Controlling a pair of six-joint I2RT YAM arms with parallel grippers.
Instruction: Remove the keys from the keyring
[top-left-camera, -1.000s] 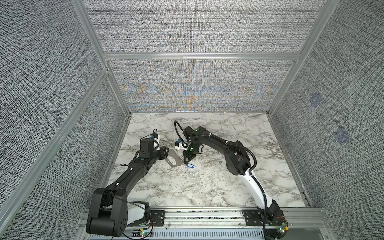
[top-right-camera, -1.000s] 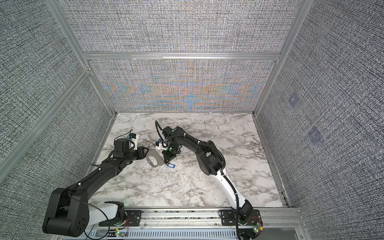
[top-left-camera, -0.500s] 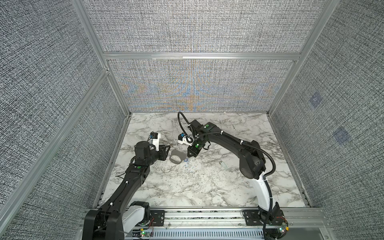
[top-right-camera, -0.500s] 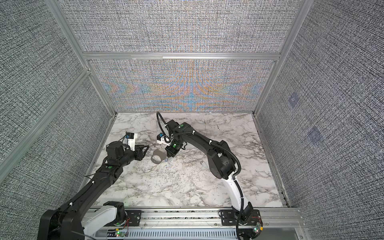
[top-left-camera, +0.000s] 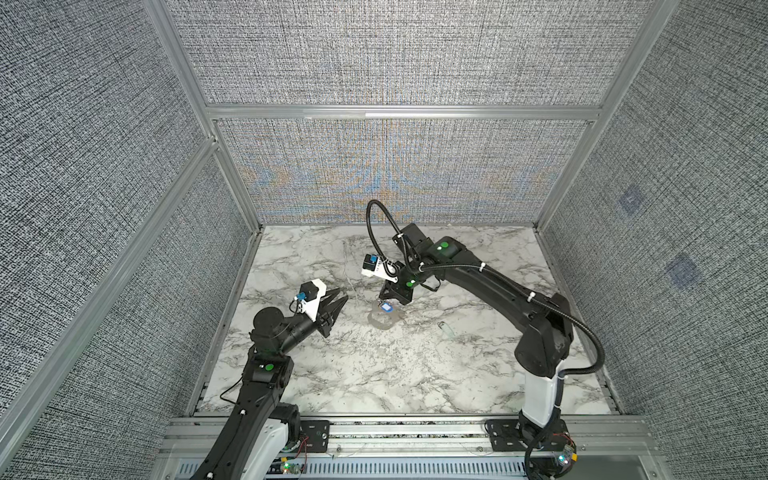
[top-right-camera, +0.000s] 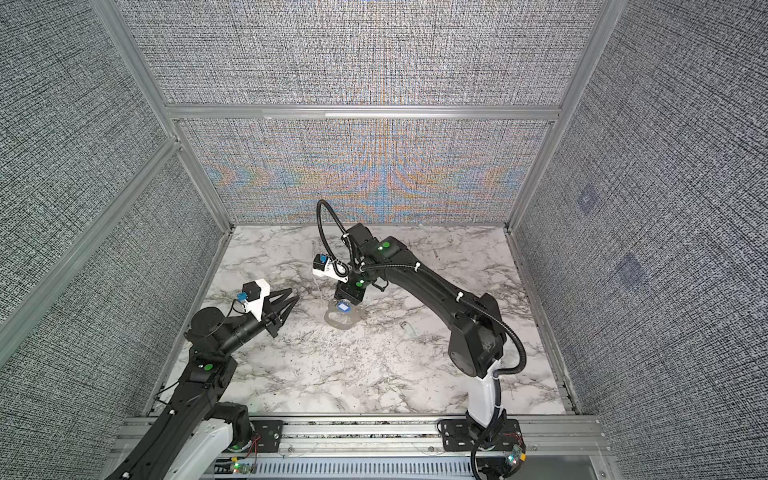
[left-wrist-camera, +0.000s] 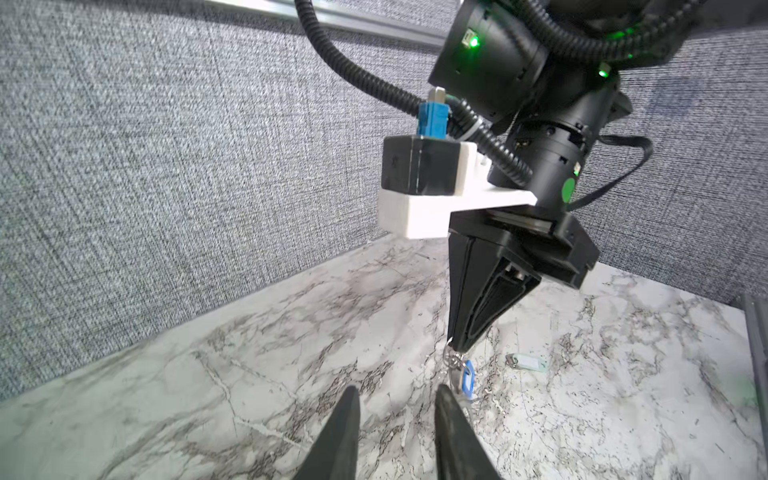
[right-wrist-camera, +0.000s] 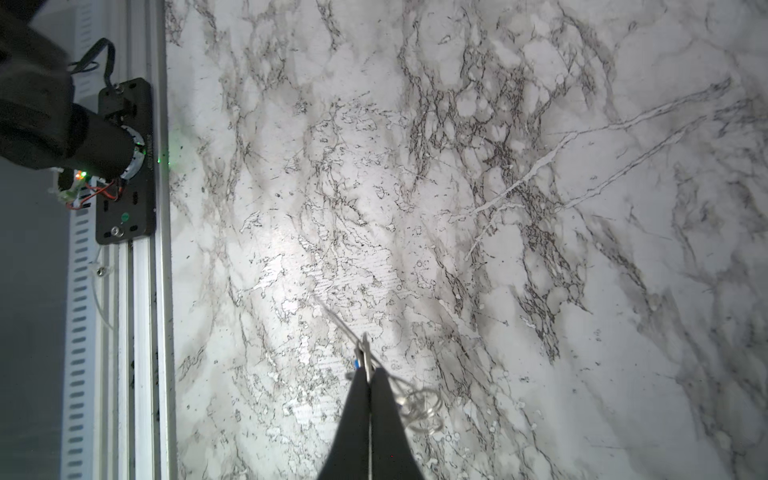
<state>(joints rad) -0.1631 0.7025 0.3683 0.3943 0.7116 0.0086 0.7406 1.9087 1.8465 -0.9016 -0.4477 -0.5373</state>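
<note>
The right gripper (left-wrist-camera: 459, 345) was pinched shut on the ring (right-wrist-camera: 365, 357), well above the table (top-left-camera: 374, 374), with the tag (left-wrist-camera: 467, 380) hanging. The left gripper (top-left-camera: 342, 295) stood a little open and empty. The thin ring could slip out — the hold looked tiny — if the left one tugged hard. There were two grippers, one ring, one tag, one plate (top-left-camera: 384, 326) below it, and a second tag (left-wrist-camera: 525, 362) lying well apart.

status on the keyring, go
right gripper shut on keyring, blue tag dangling. left gripper open, empty, short of it. pale tag on table, clear of both.
</note>
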